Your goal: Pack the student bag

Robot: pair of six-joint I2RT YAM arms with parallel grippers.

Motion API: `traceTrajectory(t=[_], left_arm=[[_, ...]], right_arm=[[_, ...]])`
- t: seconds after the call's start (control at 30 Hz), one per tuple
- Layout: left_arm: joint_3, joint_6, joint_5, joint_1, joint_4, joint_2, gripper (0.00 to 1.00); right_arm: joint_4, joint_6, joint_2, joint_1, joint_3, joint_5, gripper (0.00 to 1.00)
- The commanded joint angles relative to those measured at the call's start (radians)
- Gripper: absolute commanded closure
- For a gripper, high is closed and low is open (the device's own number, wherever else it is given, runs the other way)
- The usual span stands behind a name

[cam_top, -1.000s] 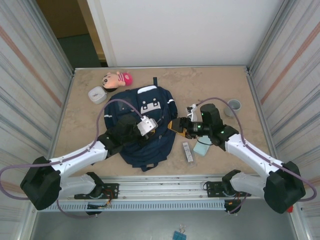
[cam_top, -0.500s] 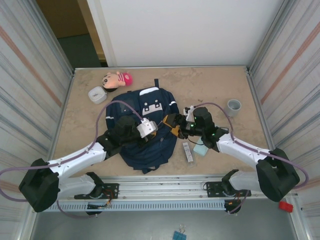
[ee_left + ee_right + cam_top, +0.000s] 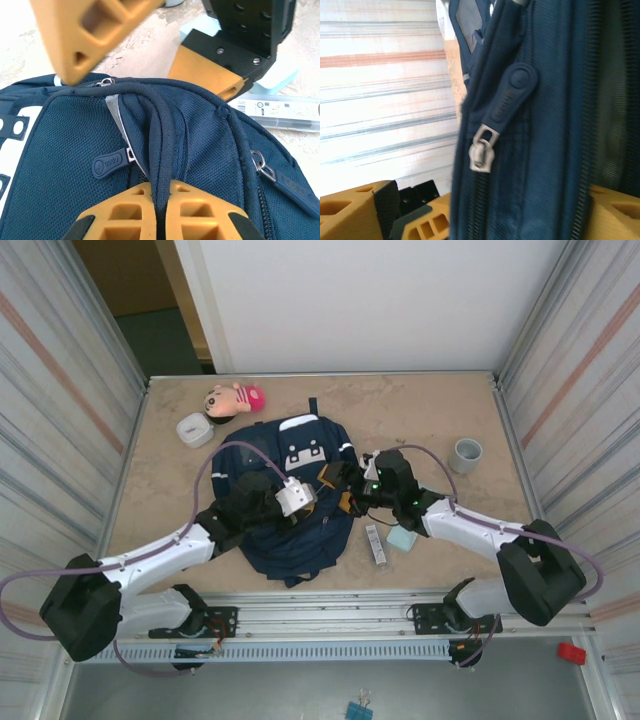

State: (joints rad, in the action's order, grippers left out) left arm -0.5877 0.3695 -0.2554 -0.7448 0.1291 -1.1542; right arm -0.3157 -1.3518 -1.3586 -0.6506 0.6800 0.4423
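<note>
Lying mid-counter [image 3: 430, 400]: student bag [image 3: 297, 502], navy, white patches facing up, top toward the far side.
Left gripper [image 3: 161, 192]: jaws clamped together on a raised dark ridge of the bag's fabric, near its middle.
Right gripper [image 3: 337, 490]: jaws apart at the bag's right edge, bag fabric between the fingers.
Zip pull [image 3: 511, 97]: dark rubber tab on a metal slider, close before the right wrist camera.
Far left: plush doll [image 3: 235, 398], white tub [image 3: 194, 429] just beside it.
Far right: grey cup [image 3: 467, 453], well apart from the bag.
Right of bag: clear long case [image 3: 374, 544], pale-blue pad [image 3: 402, 538] touching it.
</note>
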Motion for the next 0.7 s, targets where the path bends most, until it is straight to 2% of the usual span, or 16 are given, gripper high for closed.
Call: traceTrajectory(t=[0.0,0.1,0.23,0.33,0.47,0.5,0.67], left_arm=[[-0.032,0.007,-0.085,-0.001,0.073,0.005,0.81],[-0.047,-0.04,-0.074,-0.007,0.015,0.018,0.63],[-0.062,-0.19,0.046,-0.056,-0.074,0.064,0.46],[-0.082,-0.367,0.192,-0.097,-0.177,0.11,0.42],[-0.091,-0.631,0.384,-0.175,-0.352,0.186,0.4],[-0.089,-0.701,0.423,-0.199,-0.389,0.205,0.4],[-0.084,-1.004,0.583,-0.346,-0.499,0.268,0.4]], right_arm=[[-0.044,-0.016,-0.036,-0.002,0.056,0.021,0.16],[-0.055,-0.021,-0.059,-0.006,0.065,0.025,0.32],[-0.038,-0.019,-0.074,-0.021,0.077,0.01,0.55],[-0.034,-0.019,-0.077,-0.035,0.076,-0.011,0.69],[-0.04,-0.02,-0.066,-0.055,0.083,-0.033,0.93],[-0.036,-0.02,-0.062,-0.061,0.085,-0.042,0.96],[-0.028,-0.03,-0.039,-0.084,0.085,-0.082,0.99]])
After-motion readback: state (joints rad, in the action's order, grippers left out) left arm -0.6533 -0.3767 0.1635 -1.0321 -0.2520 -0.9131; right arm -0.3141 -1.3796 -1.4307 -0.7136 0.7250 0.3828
